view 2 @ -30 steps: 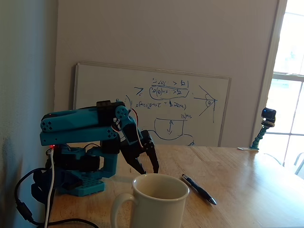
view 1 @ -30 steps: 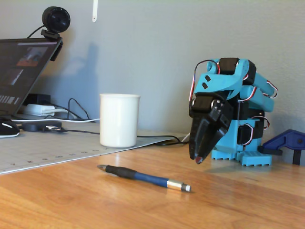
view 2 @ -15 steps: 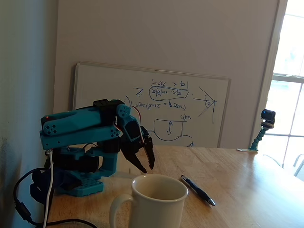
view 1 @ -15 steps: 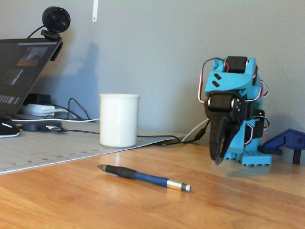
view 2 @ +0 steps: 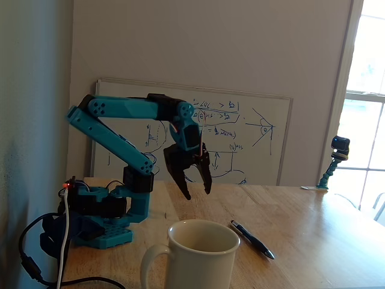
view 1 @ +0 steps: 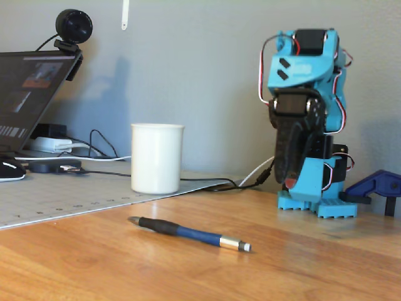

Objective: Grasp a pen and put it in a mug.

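Observation:
The pen (view 1: 188, 233), with a black grip, blue barrel and silver end, lies flat on the wooden table, apart from everything; in the other fixed view the pen (view 2: 252, 239) lies to the right of the mug. The white mug (view 1: 156, 157) stands upright on the grey mat, and its mouth (view 2: 202, 236) is empty. My gripper (view 2: 198, 194) hangs open in the air with nothing between its black fingers. It is above the table, behind the mug and left of the pen. Seen side-on, the gripper (view 1: 288, 182) points down, well right of the pen.
The blue arm base (view 1: 316, 204) stands at the back right beside a blue clamp (view 1: 376, 186). A laptop (view 1: 28, 94) with a webcam (view 1: 73, 25), a mouse and cables (view 1: 207, 184) occupy the left. A whiteboard (view 2: 252, 120) leans on the far wall, and a small camera (view 2: 338, 146) stands near it.
The arm has unfolded and risen. The gripper has lifted from just above the table to a little higher and swung outward. Pen and mug have not moved.

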Robot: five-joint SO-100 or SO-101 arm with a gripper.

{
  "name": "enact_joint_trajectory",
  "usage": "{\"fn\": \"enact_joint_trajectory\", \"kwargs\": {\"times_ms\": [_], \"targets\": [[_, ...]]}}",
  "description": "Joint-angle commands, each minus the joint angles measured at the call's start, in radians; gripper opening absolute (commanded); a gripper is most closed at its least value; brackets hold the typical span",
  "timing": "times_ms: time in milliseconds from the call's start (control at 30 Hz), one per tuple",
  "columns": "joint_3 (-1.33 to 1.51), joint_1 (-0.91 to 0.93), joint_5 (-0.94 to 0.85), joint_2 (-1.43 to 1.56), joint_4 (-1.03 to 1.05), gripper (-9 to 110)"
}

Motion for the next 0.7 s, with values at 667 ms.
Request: {"fn": "enact_joint_trajectory", "kwargs": {"times_ms": [667], "targets": [[-0.853, 0.360, -0.012, -0.953, -0.012, 19]]}}
